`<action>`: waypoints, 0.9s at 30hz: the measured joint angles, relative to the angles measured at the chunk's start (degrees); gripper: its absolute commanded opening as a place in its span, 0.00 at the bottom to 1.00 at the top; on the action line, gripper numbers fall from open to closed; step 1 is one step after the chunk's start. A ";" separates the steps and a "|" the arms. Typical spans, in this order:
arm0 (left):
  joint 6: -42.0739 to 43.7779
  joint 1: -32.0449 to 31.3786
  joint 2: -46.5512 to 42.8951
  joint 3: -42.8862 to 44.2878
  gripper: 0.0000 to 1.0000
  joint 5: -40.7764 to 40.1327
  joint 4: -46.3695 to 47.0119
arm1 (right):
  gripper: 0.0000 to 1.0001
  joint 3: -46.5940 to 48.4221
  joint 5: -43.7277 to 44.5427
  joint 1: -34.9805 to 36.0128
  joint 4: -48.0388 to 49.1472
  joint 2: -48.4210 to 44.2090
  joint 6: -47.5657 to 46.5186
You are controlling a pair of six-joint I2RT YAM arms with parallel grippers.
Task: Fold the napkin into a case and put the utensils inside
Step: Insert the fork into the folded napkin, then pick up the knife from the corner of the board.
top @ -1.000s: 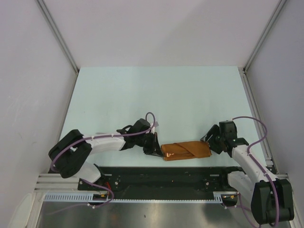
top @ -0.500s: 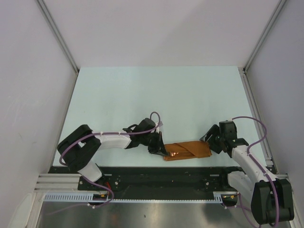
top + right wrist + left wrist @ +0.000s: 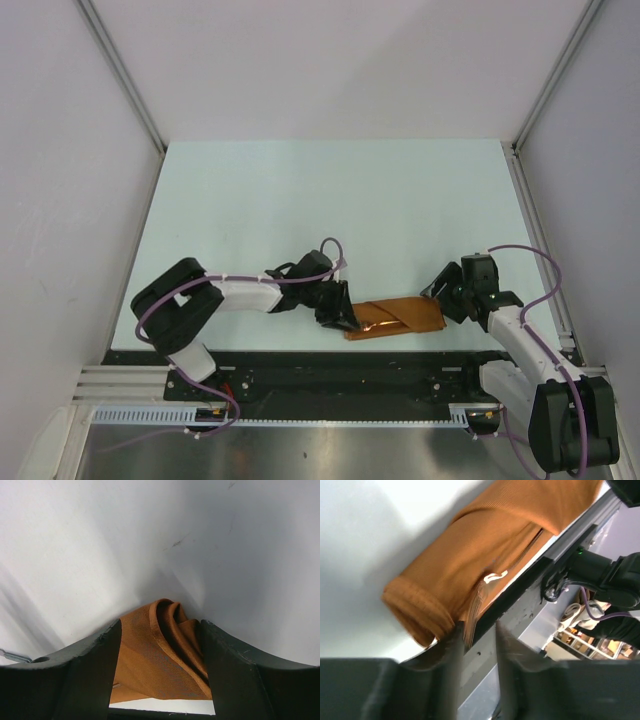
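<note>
Narrow, layered rust-orange case [image 3: 395,318], flat

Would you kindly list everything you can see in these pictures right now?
napkin: one, rust-orange, folded into a narrow strip at the table's near edge
table: one, pale mint, under the strip
walls: three, white, left, back and right of the table
base plate: one, black, along the near edge
cables: two, purple, one looping on each arm
arms: two, white and black, reaching inward
left gripper: one, black, open at the strip's left end
right gripper: one, black, open astride the strip's right end
</note>
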 measured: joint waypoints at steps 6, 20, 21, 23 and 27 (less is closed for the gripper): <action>4.46 1.20 -6.47 0.13 0.59 -2.40 -10.32 | 0.70 0.02 0.17 0.00 0.02 -0.02 -0.66; 6.51 30.64 -22.88 5.05 0.69 -34.40 -48.78 | 0.75 7.02 11.61 4.37 -8.17 -2.91 -3.89; 4.76 31.56 -20.76 5.99 0.68 -36.00 -50.49 | 0.75 7.82 12.55 4.94 -8.61 -2.91 -3.87; 2.21 32.26 -16.22 8.13 0.66 -37.79 -52.94 | 0.75 9.81 14.64 6.16 -9.75 -2.93 -3.89; -3.50 32.04 -7.17 13.18 0.64 -39.52 -56.33 | 0.75 13.14 18.16 8.24 -12.02 -3.19 -3.91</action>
